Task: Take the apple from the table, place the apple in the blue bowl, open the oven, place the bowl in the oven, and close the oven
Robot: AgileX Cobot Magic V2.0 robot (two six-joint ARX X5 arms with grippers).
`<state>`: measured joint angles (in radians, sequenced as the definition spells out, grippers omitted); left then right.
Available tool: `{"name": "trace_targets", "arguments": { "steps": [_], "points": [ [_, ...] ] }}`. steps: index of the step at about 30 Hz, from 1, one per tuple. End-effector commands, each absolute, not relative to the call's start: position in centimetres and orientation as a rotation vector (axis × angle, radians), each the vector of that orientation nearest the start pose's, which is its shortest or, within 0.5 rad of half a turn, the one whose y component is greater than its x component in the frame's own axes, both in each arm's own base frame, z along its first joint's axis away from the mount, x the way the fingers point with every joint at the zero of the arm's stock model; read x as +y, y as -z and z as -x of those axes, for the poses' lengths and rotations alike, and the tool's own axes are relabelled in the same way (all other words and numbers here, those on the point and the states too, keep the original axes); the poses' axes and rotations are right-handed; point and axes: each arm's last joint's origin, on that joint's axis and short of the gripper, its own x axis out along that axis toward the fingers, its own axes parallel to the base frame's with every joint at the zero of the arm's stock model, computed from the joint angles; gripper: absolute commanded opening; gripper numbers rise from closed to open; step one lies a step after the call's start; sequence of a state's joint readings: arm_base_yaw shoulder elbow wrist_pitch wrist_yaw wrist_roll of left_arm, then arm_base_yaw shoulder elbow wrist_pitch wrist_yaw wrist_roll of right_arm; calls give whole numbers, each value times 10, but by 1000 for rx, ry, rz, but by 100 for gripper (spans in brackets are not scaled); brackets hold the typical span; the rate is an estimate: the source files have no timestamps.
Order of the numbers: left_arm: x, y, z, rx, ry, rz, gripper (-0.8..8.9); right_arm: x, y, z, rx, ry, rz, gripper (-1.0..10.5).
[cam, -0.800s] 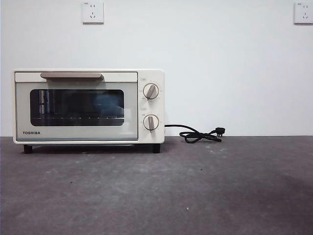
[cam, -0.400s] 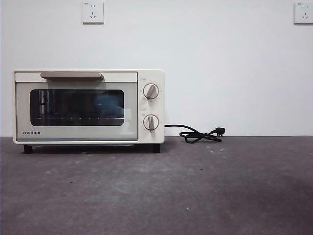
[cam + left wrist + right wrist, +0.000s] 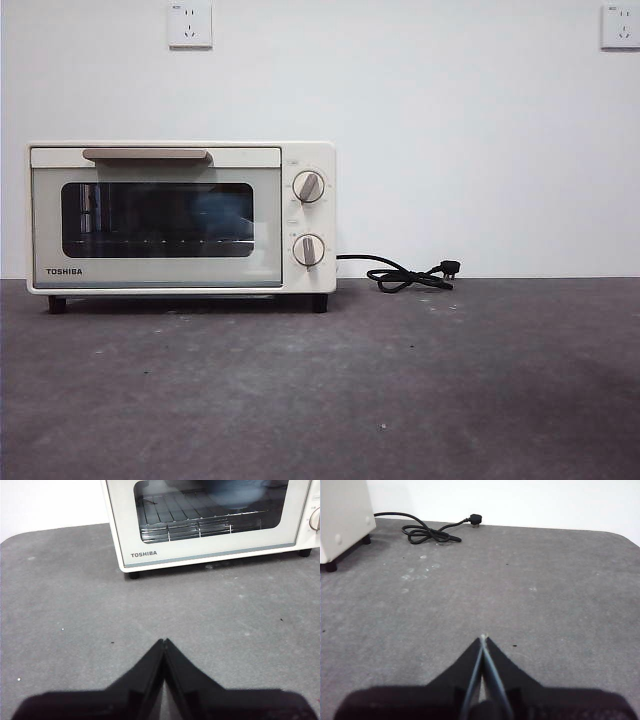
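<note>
The cream-white Toshiba oven [image 3: 180,217] stands at the left on the table [image 3: 400,390] with its door closed. Through the dark glass a dim blue shape [image 3: 222,212] shows, likely the blue bowl [image 3: 235,492] on the wire rack; the apple is hidden from view. My left gripper [image 3: 164,641] is shut and empty above the table, well back from the oven front [image 3: 210,515]. My right gripper [image 3: 483,637] is shut and empty over bare table, off to the side of the oven's corner [image 3: 342,517]. Neither arm shows in the front view.
A black cord with its plug [image 3: 410,274] lies coiled on the table beside the oven, by the white wall; it also shows ahead of the right gripper as the cord [image 3: 427,532]. Two wall sockets [image 3: 190,25] sit high on the wall.
</note>
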<state>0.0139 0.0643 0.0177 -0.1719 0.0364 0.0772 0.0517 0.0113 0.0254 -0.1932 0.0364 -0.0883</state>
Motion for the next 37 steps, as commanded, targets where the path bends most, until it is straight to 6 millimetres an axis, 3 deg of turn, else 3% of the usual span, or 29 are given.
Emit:
{"name": "trace_targets", "arguments": {
  "steps": [1, 37],
  "points": [
    [0, -145, -99, 222, 27, -64, -4, 3, -150, -96, 181, -16, 61, 4],
    [0, -145, -99, 222, 27, -64, -4, 3, -150, -96, 179, -8, 51, 4]
  ]
}}
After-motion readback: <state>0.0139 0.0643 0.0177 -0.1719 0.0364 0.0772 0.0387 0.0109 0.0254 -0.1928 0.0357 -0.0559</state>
